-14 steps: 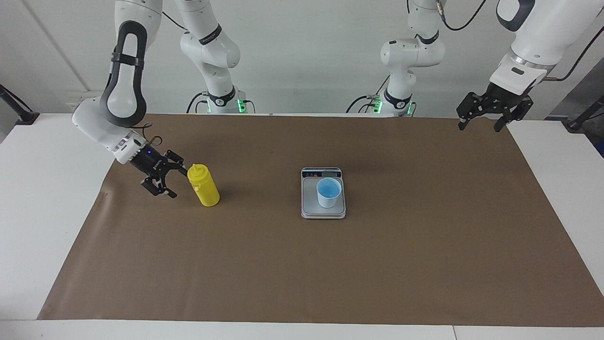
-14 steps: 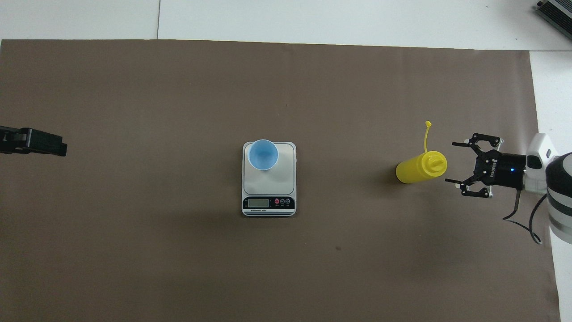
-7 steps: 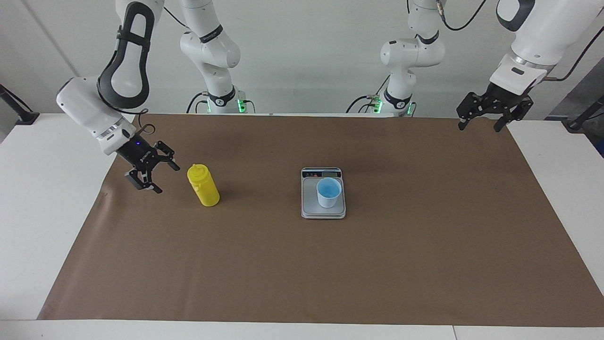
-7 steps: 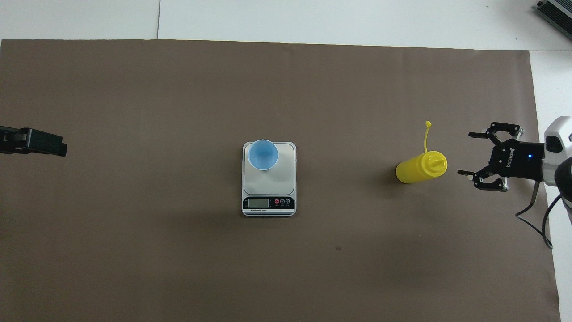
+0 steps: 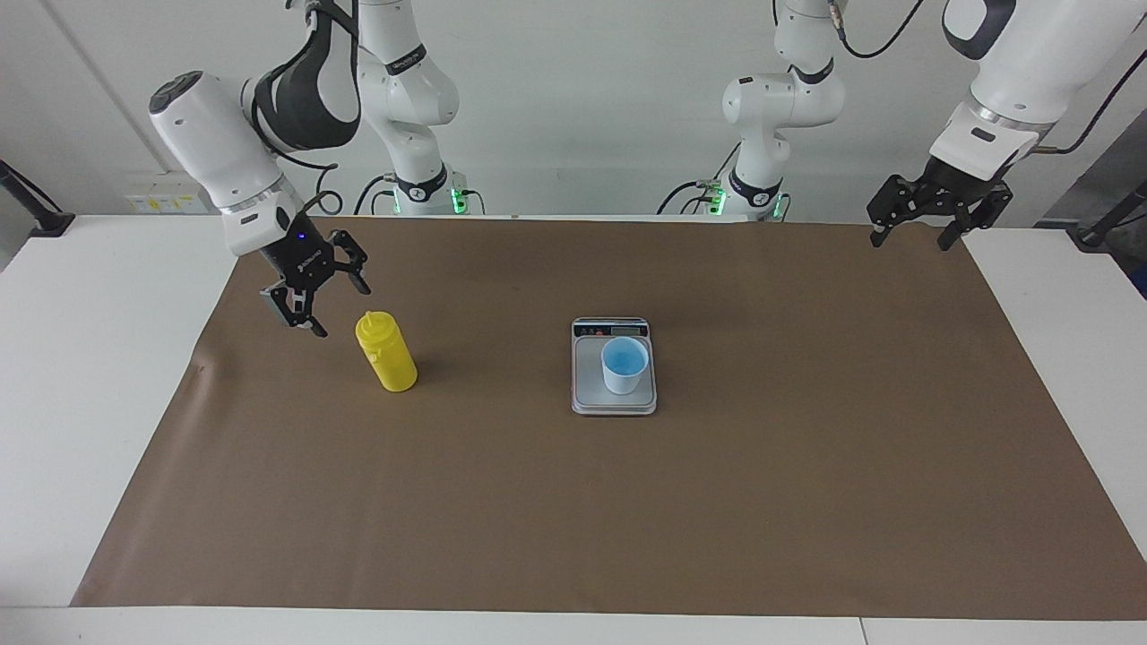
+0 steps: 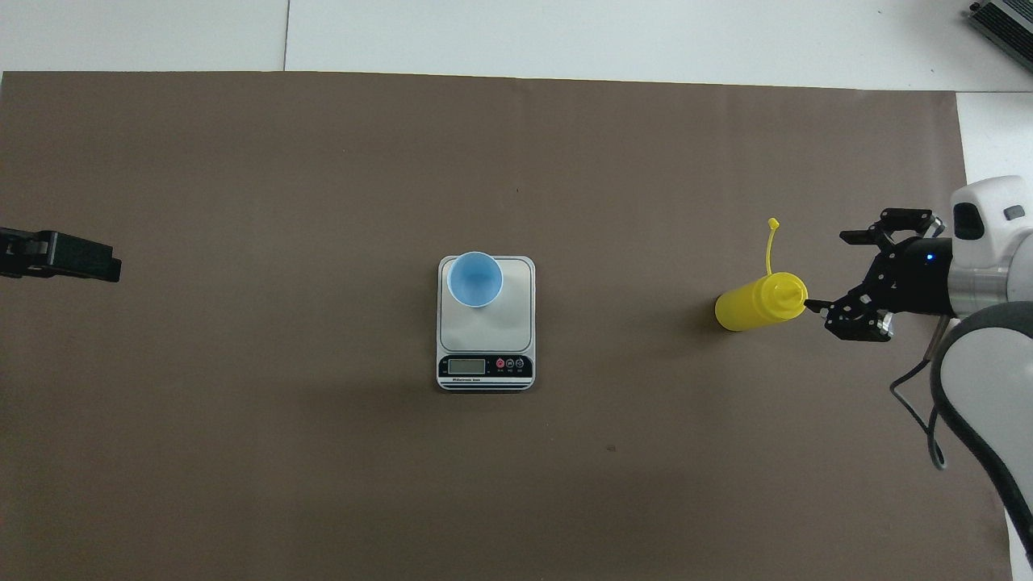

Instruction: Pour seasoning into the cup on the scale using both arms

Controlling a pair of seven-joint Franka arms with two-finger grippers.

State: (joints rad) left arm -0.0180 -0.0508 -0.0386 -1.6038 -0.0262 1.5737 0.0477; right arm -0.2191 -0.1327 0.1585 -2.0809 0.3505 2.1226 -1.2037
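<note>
1. I see the seasoning bottle (image 5: 387, 355) standing upright on the brown mat (image 5: 573, 502), toward the right arm's end of the table. It is yellow plastic with a rounded shoulder and a pointed nozzle on top.
2. From the overhead view the bottle (image 6: 759, 301) shows a thin yellow tether with a small cap (image 6: 773, 223) at its tip, trailing away from the robots.
3. My right gripper (image 5: 319, 300) hangs in the air just beside the bottle's top, on the side toward the right arm's end of the table. Its claw is spread wide and holds nothing; it does not touch the bottle.
4. In the overhead view the right gripper (image 6: 839, 270) has one fingertip (image 6: 813, 305) showing close against the nozzle, but the facing view shows a gap between them.
5. The cup (image 5: 625, 365) stands upright on the scale (image 5: 614, 394) in the middle of the mat, well apart from the bottle. It is small, light blue and tapered, with a brighter blue inside, and shorter than the bottle.
6. The scale is flat and silver-grey, with its dark display strip (image 6: 485, 365) along the edge nearer to the robots. The cup (image 6: 475, 279) sits on the part of the plate farther from the robots.
7. My left gripper (image 5: 914, 235) waits raised over the mat's edge at the left arm's end, claw wide and empty.
</note>
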